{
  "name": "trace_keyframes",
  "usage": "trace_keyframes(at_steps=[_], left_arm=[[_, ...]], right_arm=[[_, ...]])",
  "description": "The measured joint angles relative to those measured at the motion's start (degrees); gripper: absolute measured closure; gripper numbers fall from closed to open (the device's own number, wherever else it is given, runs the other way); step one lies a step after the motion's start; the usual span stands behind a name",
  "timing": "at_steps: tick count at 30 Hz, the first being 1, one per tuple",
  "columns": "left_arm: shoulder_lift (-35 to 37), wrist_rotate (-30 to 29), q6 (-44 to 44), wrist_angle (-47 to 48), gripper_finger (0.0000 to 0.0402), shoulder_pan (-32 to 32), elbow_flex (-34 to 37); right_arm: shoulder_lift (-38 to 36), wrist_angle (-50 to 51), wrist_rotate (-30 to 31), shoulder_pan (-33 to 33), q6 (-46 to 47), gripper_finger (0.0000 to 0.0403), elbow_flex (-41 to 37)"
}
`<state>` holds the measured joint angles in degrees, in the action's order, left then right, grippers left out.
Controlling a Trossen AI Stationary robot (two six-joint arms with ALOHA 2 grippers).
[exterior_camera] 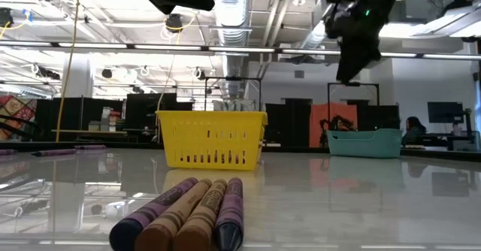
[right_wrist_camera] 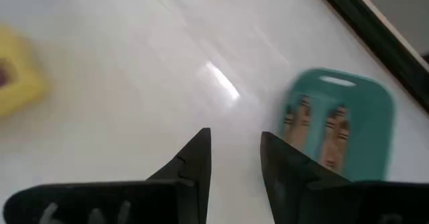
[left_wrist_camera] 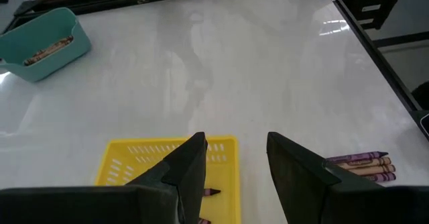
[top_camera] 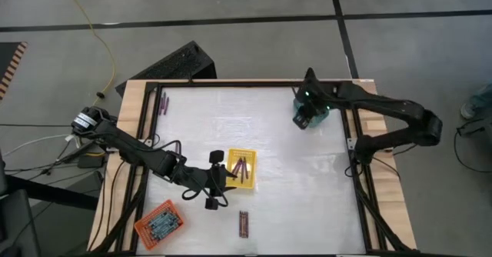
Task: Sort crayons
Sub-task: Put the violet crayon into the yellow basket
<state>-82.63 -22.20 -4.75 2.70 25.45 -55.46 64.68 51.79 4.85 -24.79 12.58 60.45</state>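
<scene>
White desk: crayons lie bottom-centre, more in yellow tray mid-frame beside left fingers, spread & empty; right fingers, parted, empty, over teal tray upper right.

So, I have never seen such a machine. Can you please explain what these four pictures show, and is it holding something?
It is a robot with two dark arms at a white table. One picture looks down from above, one looks level across the table, and two come from cameras on the wrists. The left gripper, open, hovers beside the yellow tray. The right gripper, open, is above the teal tray, which holds crayons. An orange tray and loose crayons also lie there. Nothing is held.
</scene>
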Motion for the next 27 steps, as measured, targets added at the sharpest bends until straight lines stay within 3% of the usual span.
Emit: trace_keyframes(at_steps=[7, 15, 21, 27], left_arm=[[0.0, -0.48, -0.02, -0.61, 0.0253, -0.02, 0.0], [-0.02, -2.09, -5.51, -0.27, 0.0253, -0.07, 0.0], [-0.02, -2.01, -7.76, 0.09, 0.0253, -0.07, 0.0], [-0.02, 3.7, -8.15, 1.03, 0.0253, -0.07, 0.0]], right_arm=[[-4.15, 0.04, 6.57, 16.85, 7.54, 0.0281, 0.0], [-2.43, -0.67, 16.64, 35.99, 14.15, 0.0281, 0.0], [1.51, -1.69, 23.45, 45.65, 17.52, 0.0281, 0.0], [5.39, -1.38, 25.45, 52.5, 21.16, 0.0281, 0.0]])
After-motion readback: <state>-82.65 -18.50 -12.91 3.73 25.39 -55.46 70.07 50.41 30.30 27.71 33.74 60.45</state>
